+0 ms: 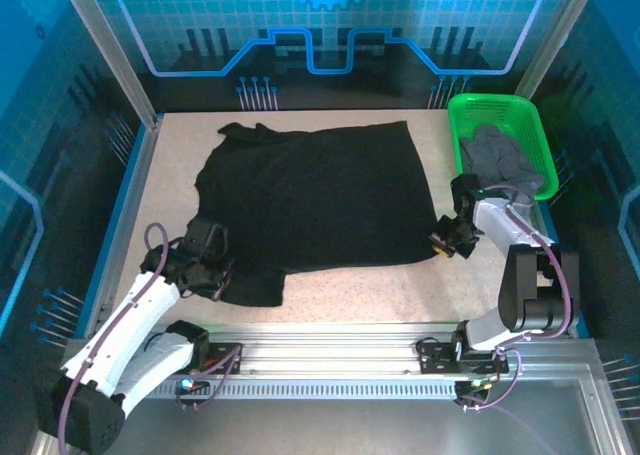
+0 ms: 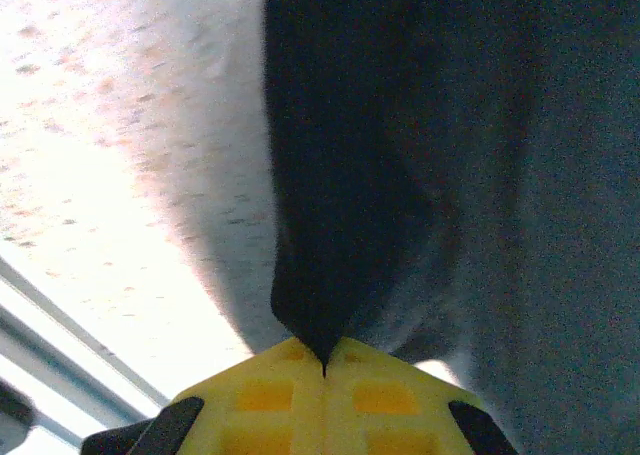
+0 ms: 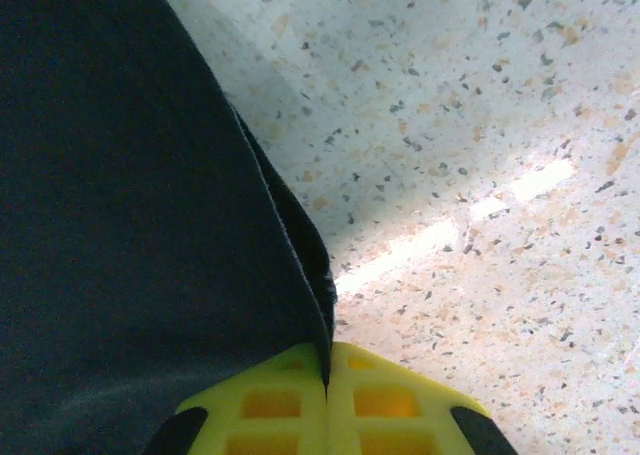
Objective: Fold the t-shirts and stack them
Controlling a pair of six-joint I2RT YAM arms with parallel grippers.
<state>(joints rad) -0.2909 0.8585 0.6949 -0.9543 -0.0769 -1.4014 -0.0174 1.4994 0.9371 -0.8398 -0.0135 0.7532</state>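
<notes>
While both end effectors pinch its near edge, black t-shirt [image 1: 320, 195] lies spread flat mid-surface [image 1: 380, 295]; fold not yet begun.
Obs: left end effector [image 1: 208, 267] has pads fully together, thin bit of black cloth nipped betw. them at near-left edge. Same for right end effector [image 1: 447, 240], closed on near-right hem corner. Grey t-shirt [image 1: 503, 158] sits bunched in green basket [image 1: 497, 102], far right, apart from the black one. Handling est.: cloth light, limp, no stiffness, so will sag and drape once lifted and prob. drag on surface. Grip looks shallow, may slip. Best hold = hem corners or shoulders, both sides raised evenly.
</notes>
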